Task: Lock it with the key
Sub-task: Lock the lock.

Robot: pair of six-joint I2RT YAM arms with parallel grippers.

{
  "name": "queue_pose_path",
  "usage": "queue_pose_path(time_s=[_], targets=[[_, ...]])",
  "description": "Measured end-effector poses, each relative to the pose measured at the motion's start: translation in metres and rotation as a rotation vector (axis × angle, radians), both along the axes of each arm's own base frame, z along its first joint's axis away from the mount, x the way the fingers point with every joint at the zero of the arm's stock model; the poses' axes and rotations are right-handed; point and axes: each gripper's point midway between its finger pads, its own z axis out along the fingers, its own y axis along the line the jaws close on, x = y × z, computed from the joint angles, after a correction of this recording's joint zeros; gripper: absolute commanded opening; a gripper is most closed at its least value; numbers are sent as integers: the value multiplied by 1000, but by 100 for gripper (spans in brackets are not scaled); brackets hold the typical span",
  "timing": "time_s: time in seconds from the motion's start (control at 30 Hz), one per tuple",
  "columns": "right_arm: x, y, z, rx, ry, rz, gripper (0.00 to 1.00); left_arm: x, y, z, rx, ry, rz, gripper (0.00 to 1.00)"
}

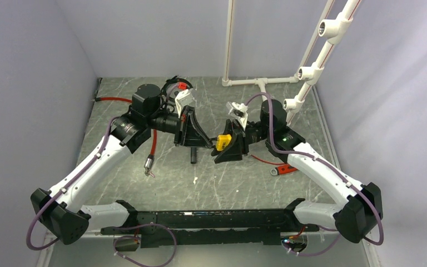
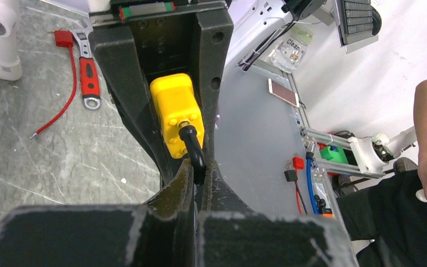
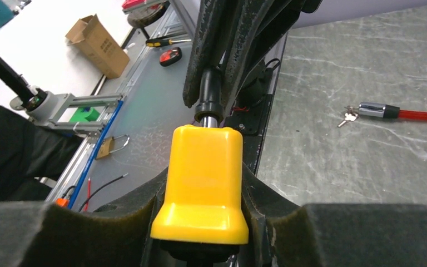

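A yellow padlock (image 1: 223,141) is held above the table between the two arms. My right gripper (image 1: 229,150) is shut on its body, the pads pressing both sides of the padlock (image 3: 203,178). A black-headed key (image 2: 193,149) sits in the padlock's (image 2: 176,111) end face. My left gripper (image 2: 200,177) is shut on the key's head, right in front of the padlock. In the right wrist view the key (image 3: 208,95) rises from the padlock's top into the left fingers (image 3: 239,39). The shackle is hidden.
A red cable lock with small keys (image 3: 347,115) on its metal end (image 1: 149,162) lies on the table left of centre. A red-handled wrench (image 1: 283,168) lies under the right arm. A white pipe frame (image 1: 261,82) stands at the back right.
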Motion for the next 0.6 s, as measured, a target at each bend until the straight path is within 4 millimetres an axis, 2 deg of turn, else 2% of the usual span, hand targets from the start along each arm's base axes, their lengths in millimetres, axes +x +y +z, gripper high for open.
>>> queue_pose_path(time_s=[0.13, 0.2, 0.37, 0.6], targets=[[-2, 2, -5, -10, 11, 21, 0, 1, -1, 2, 0, -4, 13, 0], [0, 11, -13, -25, 19, 17, 0, 5, -8, 7, -10, -34, 43, 0], [5, 17, -20, -44, 20, -23, 0, 15, -12, -1, 26, -21, 112, 0], [18, 17, -28, -91, 31, -137, 0, 29, -7, -7, 53, -106, 204, 0]])
